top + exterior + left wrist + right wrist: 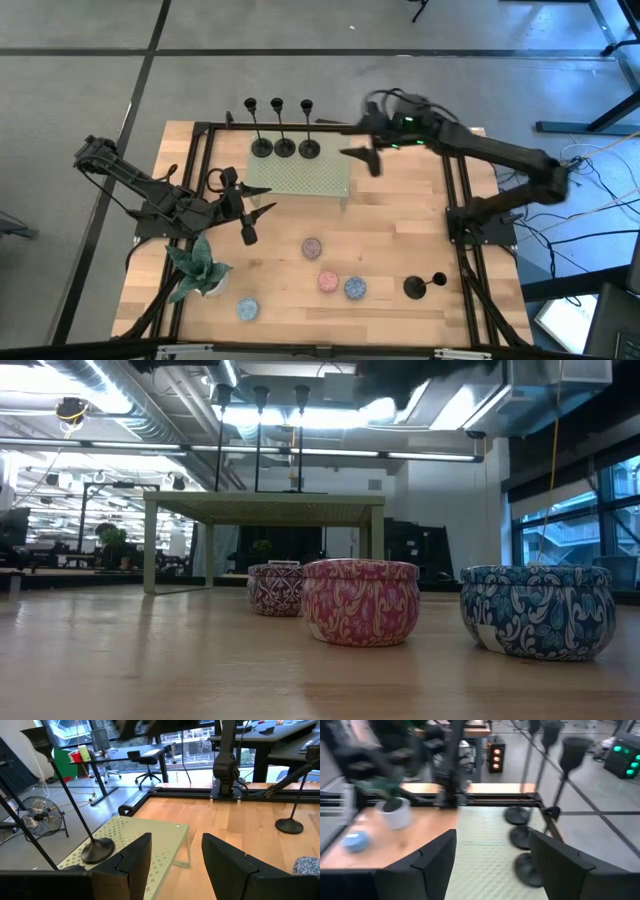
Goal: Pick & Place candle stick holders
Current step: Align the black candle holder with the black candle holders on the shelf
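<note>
Three black candle stick holders [285,147] stand by their round bases in a row along the far edge of a pale green perforated stand [300,178]; they also show in the right wrist view [522,836] and the low view [260,420]. A fourth holder [415,287] stands on the table near the right side and shows in the left wrist view [290,825]. My right gripper [360,156] is open and empty above the stand's far right corner, its fingers [435,857] facing the row. My left gripper [262,211] is open and empty just off the stand's near left corner [172,862].
Small round speckled candles lie on the near half of the table: pink ones [312,246] [329,281] and blue ones [355,288] [247,309]. A potted plant [200,268] stands at the near left. A black frame rail [455,190] runs along the table's sides.
</note>
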You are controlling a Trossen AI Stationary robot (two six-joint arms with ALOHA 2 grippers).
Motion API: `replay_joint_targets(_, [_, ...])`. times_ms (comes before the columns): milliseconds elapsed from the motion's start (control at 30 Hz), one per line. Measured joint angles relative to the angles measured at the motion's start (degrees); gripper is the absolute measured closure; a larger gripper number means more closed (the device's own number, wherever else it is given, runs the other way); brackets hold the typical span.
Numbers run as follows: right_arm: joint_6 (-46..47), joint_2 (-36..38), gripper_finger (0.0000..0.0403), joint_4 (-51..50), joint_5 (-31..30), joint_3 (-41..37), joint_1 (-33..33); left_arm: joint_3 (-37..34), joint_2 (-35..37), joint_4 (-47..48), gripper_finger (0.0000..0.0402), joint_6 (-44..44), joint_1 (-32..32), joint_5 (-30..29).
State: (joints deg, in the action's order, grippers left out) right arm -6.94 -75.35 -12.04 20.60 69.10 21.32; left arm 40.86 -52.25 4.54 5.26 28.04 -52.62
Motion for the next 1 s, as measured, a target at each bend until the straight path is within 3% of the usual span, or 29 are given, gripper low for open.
replay_joint_targets(333, [9.1,19.5,0.0148,-29.2,0.2,-1.6,-15.3,0.0,0.0,0.0,0.0231,0.1,0.0,0.0])
replay_joint_targets(567, [17.9,29.9,0.0148,-30.6,0.4,-12.5,-25.8,0.0,0.0,0.0,0.0231,2.5,0.0,-0.2])
replay_joint_targets(800, [27.0,39.6,0.0148,-29.6,0.5,-25.9,-31.6,0.0,0.0,0.0,0.0231,2.6,0.0,-0.2])
replay_joint_targets(1000, [30.8,45.4,0.0148,-29.5,8.1,-35.4,-34.5,0.0,0.0,0.0,0.0231,2.6,0.0,-0.2])
